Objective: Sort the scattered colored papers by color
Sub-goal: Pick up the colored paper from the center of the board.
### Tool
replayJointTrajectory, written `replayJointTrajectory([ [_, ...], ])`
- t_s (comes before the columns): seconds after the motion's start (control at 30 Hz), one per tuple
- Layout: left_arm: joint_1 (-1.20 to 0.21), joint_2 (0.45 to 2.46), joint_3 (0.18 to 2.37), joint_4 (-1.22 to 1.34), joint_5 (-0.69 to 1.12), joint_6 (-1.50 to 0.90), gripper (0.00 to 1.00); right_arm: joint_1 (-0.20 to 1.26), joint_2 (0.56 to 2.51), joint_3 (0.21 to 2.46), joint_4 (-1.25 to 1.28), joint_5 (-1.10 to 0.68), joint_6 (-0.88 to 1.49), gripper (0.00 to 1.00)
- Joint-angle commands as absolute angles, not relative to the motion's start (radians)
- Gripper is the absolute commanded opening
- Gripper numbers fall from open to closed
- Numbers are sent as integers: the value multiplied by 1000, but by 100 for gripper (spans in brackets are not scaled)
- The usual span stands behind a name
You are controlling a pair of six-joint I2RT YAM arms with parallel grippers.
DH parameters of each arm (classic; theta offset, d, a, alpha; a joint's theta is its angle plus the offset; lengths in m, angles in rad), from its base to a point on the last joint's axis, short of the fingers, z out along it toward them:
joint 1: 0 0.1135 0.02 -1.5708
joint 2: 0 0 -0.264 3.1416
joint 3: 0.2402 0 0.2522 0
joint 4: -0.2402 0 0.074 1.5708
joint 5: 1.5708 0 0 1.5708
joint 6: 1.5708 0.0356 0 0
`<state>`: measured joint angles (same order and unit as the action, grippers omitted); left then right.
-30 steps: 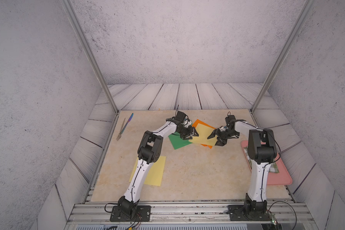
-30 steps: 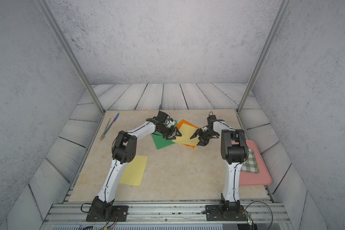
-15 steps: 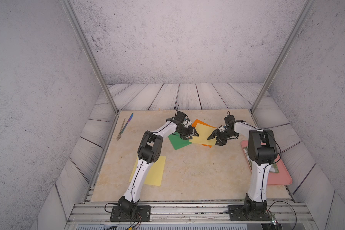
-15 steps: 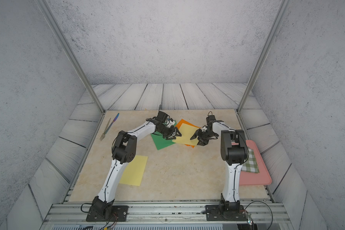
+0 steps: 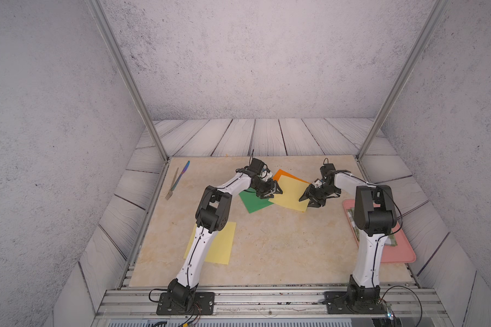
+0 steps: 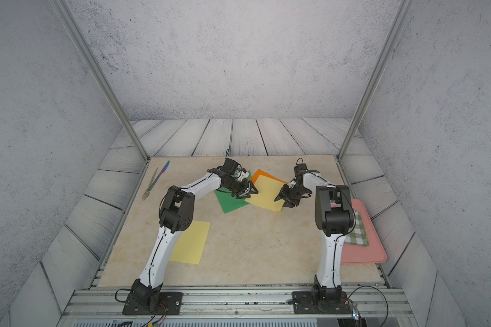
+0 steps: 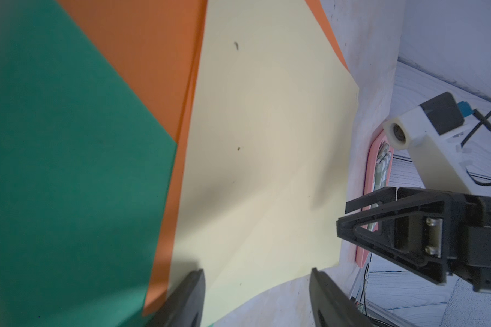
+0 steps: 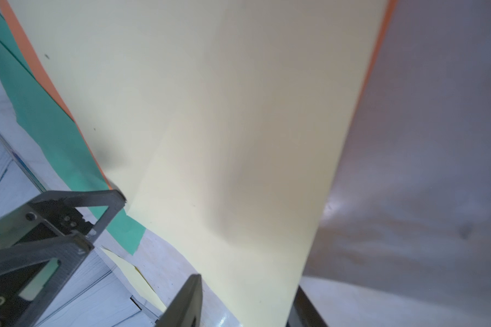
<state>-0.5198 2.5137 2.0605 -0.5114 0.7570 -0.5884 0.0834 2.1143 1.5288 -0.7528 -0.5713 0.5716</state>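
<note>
A pale yellow paper (image 5: 291, 192) lies on top of an orange paper (image 5: 281, 173) and a green paper (image 5: 253, 202) at the middle back of the table. My left gripper (image 5: 273, 191) is open at this yellow sheet's left edge, its fingers (image 7: 187, 297) down on the paper. My right gripper (image 5: 309, 198) is at the sheet's right edge, which rises between its parted fingers (image 8: 187, 300); the far finger is partly hidden under the sheet. A second yellow paper (image 5: 220, 243) lies front left, half under the left arm.
A pink tray (image 5: 403, 252) holding a green-and-white checked cloth (image 6: 357, 232) sits at the right edge, behind the right arm. A fork (image 5: 172, 185) and a blue-handled utensil (image 5: 184, 170) lie at the back left. The two grippers face each other closely.
The right gripper's jaws have narrowed around the yellow sheet's right edge. Both arms have stayed in place, and the left gripper is unchanged.
</note>
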Motion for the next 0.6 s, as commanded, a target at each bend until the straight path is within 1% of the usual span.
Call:
replayJointTrajectory([
  [0.0, -532, 2570, 2006, -635, 715, -597, 65, 84, 2063, 1568, -787, -559, 563, 45],
  [0.1, -532, 2572, 2002, -634, 719, -598, 65, 84, 2088, 1591, -781, -576, 569, 45],
  [0.2, -532, 2570, 1994, -631, 721, -597, 65, 85, 2097, 1601, -768, -590, 576, 43],
  [0.37, -532, 2569, 1989, -626, 725, -598, 65, 89, 2118, 1620, -757, -601, 583, 46],
  [0.57, -532, 2564, 1988, -618, 734, -601, 65, 88, 2159, 1614, -719, -644, 614, 46],
])
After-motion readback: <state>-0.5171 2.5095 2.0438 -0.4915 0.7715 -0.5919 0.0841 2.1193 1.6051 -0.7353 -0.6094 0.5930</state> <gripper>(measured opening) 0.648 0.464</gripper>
